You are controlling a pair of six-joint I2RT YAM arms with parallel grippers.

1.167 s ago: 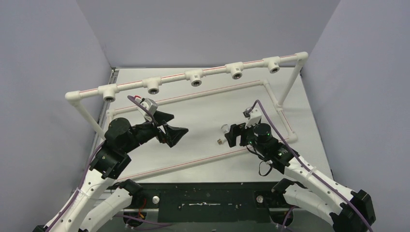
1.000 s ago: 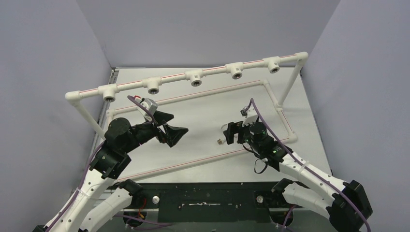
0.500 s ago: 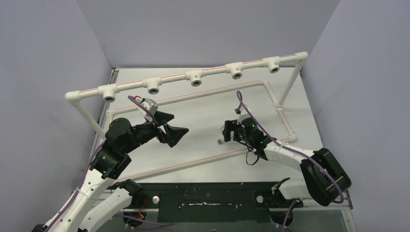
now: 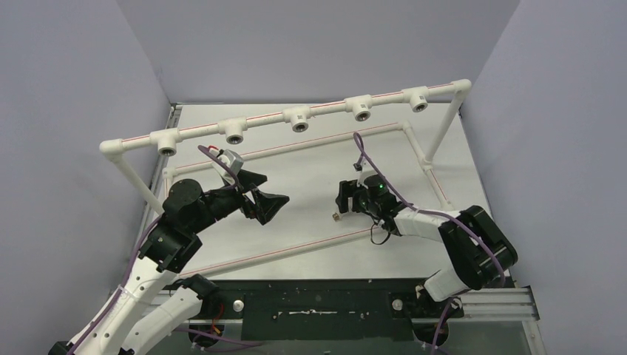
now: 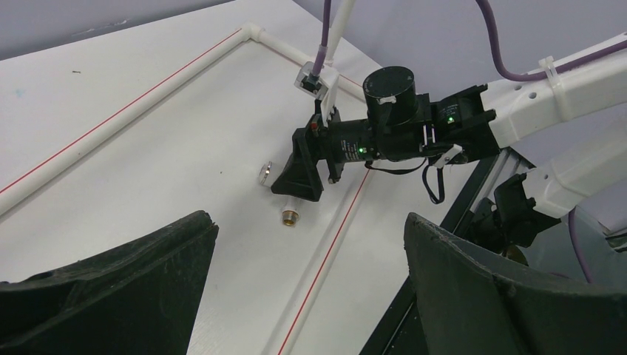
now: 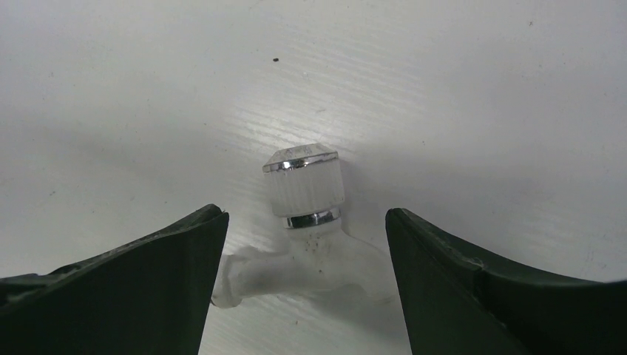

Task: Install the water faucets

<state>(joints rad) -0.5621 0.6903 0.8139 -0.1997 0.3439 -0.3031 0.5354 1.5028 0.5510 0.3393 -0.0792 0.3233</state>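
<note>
One small white faucet (image 6: 314, 248) lies on its side on the white table, its ribbed clear knob (image 6: 304, 185) pointing away from the right wrist camera. My right gripper (image 6: 304, 222) is open and low over it, one finger on each side of the faucet body, apart from it. In the top view the right gripper (image 4: 344, 198) covers most of the faucet; only its brass end (image 4: 336, 217) shows. The left wrist view shows the brass end (image 5: 290, 217) and the knob (image 5: 265, 174) beside the right gripper (image 5: 299, 174). My left gripper (image 4: 268, 194) is open, empty and raised, pointing at the faucet.
A white pipe frame stands on the table. Its raised back rail carries several empty tee sockets (image 4: 299, 120). A low front pipe with a red stripe (image 4: 296, 250) runs just near of the faucet. A black rail (image 4: 318, 303) lies along the near edge.
My right arm has stretched forward and down, and its gripper has swung left over the faucet, now hiding the knob in the top view. The left arm has barely moved.
</note>
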